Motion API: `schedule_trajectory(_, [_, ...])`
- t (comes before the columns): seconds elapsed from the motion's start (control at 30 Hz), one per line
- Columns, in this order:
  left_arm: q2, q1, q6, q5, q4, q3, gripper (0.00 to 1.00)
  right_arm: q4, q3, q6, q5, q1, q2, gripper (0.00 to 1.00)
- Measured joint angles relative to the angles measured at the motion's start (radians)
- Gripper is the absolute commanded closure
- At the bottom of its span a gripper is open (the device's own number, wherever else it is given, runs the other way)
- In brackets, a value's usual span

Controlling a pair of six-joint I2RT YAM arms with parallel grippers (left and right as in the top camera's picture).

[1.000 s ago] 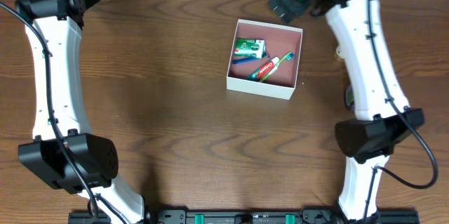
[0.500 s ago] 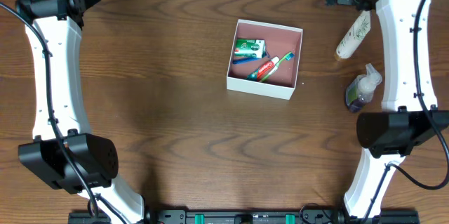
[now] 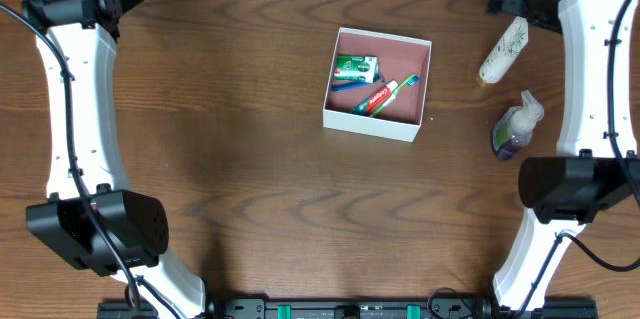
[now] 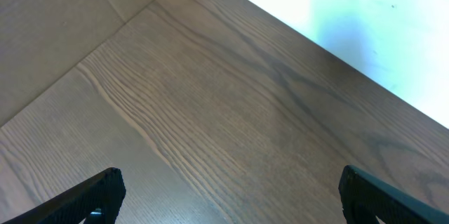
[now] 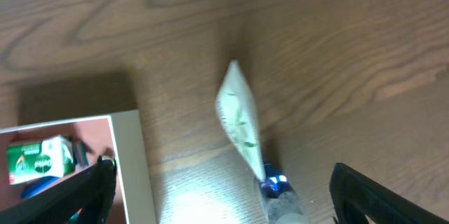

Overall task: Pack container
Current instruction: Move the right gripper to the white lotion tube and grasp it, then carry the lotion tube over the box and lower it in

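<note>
The right end effector [image 5: 226, 192] hovers with its jaws spread wide and nothing between them, above a white tube [image 5: 238, 122] with green print that stands upright on the wooden counter [image 3: 230, 159] near the far right corner. Just in front of the tube stands a clear pump bottle [image 3: 515, 127] with dark liquid. The container [image 3: 370, 124] sits well left of both, near the counter's middle and toward the far edge, its pink floor holding a green box [image 3: 355, 67] and a red-and-green tube [image 3: 375, 99] beside a blue item too small to make out. The left end effector [image 4: 235, 196], also wide open and empty, hangs over bare wood at the far left corner.
</note>
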Motion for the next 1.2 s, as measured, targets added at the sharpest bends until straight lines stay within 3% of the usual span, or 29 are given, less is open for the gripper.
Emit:
schedule_trajectory(0.13, [0.0, 0.0, 0.0, 0.0, 0.0, 0.0, 0.02, 0.006, -0.027, 0.011, 0.002, -0.016, 0.0, 0.11])
schedule_trajectory(0.4, [0.0, 0.0, 0.0, 0.0, 0.0, 0.0, 0.02, 0.068, -0.217, 0.025, -0.007, -0.038, 0.0, 0.35])
schedule_trajectory(0.47, [0.0, 0.0, 0.0, 0.0, 0.0, 0.0, 0.02, 0.08, -0.245, 0.022, -0.015, -0.038, 0.001, 0.47])
schedule_trajectory(0.63, [0.0, 0.0, 0.0, 0.0, 0.0, 0.0, 0.02, 0.121, -0.261, 0.023, -0.031, -0.038, 0.001, 0.95])
schedule_trajectory(0.67, [0.0, 0.0, 0.0, 0.0, 0.0, 0.0, 0.02, 0.131, -0.261, 0.02, -0.029, -0.038, 0.001, 0.99])
schedule_trajectory(0.97, [0.0, 0.0, 0.0, 0.0, 0.0, 0.0, 0.02, 0.15, -0.241, 0.026, -0.102, -0.038, 0.004, 0.99])
schedule_trajectory(1.2, [0.0, 0.0, 0.0, 0.0, 0.0, 0.0, 0.02, 0.135, -0.044, 0.024, -0.256, -0.031, 0.004, 0.99])
